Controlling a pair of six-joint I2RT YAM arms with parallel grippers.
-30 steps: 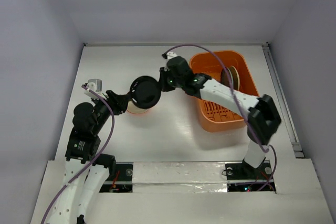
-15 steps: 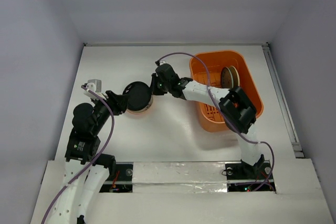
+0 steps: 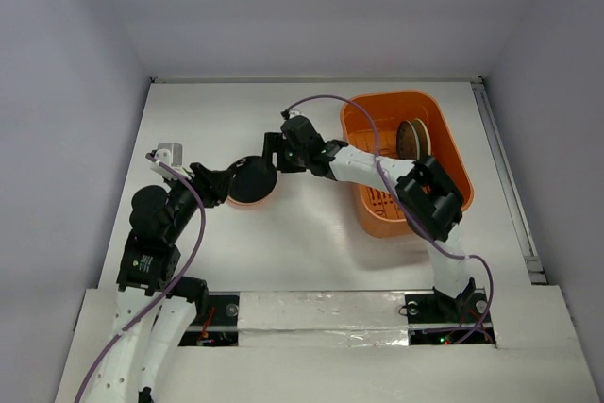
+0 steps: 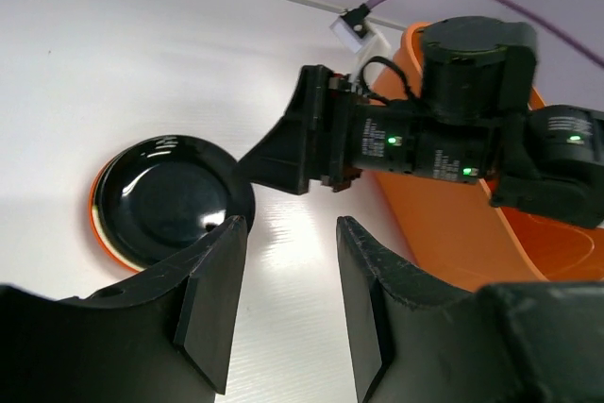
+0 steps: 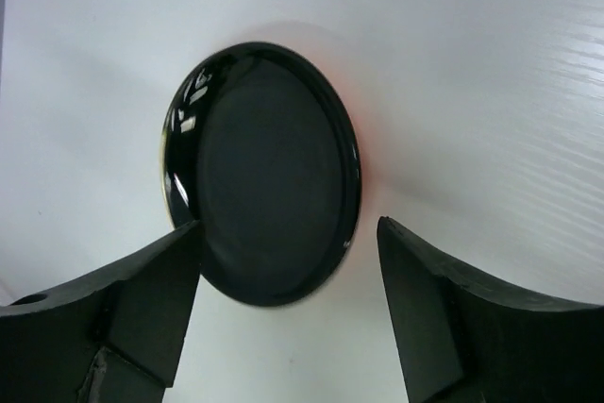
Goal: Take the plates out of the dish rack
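**Dark plate lowered onto the stack, right fingers let go**

Since a second earlier, the dark plate (image 3: 253,179) had come down from mid-air, where the right gripper (image 3: 271,158) had carried it. It now lay flat on the red-orange plate (image 4: 102,233), out on the open worktop (image 3: 311,233) well to the left of the dish rack (image 3: 444,176). Only a thin orange rim showed beneath it.

The right fingers stood spread wide, one to each side of the dark plate and clear of its edge, holding nothing. The left gripper (image 4: 291,228) hovered just beyond the stack on the side away from the rack. Its fingers were also parted and empty.

Two plates, one dark brown and one tan, remained inside the rack, standing on edge near the far end. Their faces looked turned toward the rack's left side, so their edges ran along the rack's length.

For the next pick, those plates lay behind and to the right of the right fingers, back along their own arm. The right arm was much the nearer, since its forearm already crossed the rack's left wall. The left arm sat on the far side of the stack from the rack.

Room looked tight inside the rack, with raised walls close on both sides of the plates. Left of the rack, the worktop around the stack was open for drawing back.
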